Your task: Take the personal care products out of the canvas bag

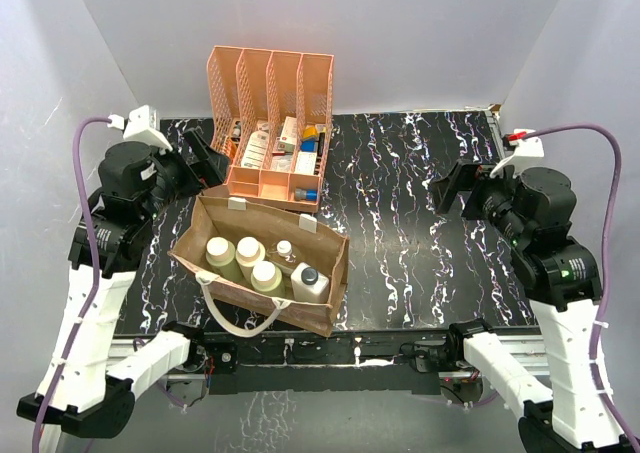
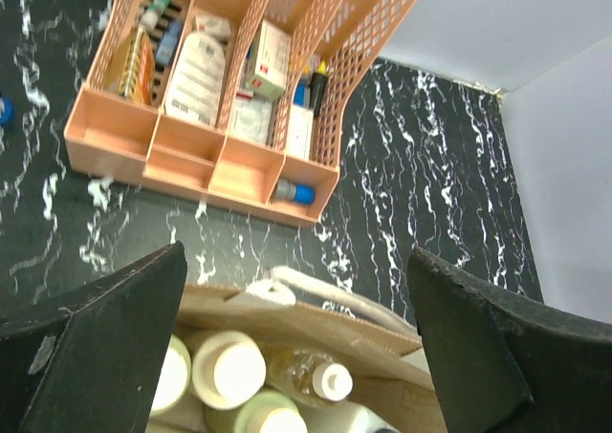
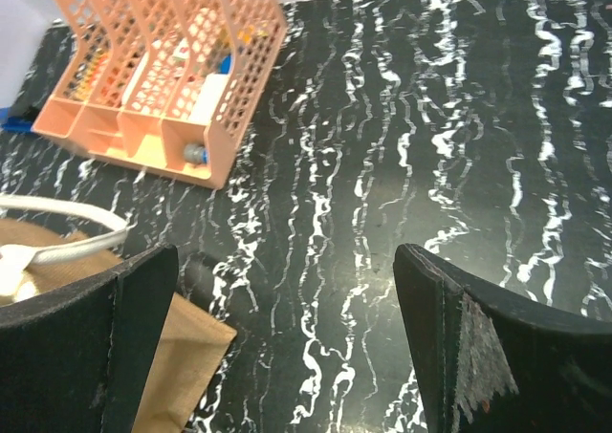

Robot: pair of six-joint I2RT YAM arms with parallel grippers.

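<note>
The tan canvas bag stands open at the near left of the table, with cream handles. Inside it stand three olive-green bottles with cream caps, a clear bottle with a white cap and a white squarish bottle with a dark cap. My left gripper is open and empty, above the bag's far left rim. In the left wrist view the cream caps and the clear bottle lie below its fingers. My right gripper is open and empty, right of the bag, over bare table.
An orange slotted file rack with small boxes and tubes stands just behind the bag; it also shows in the left wrist view and the right wrist view. The black marbled tabletop stretches right of the bag.
</note>
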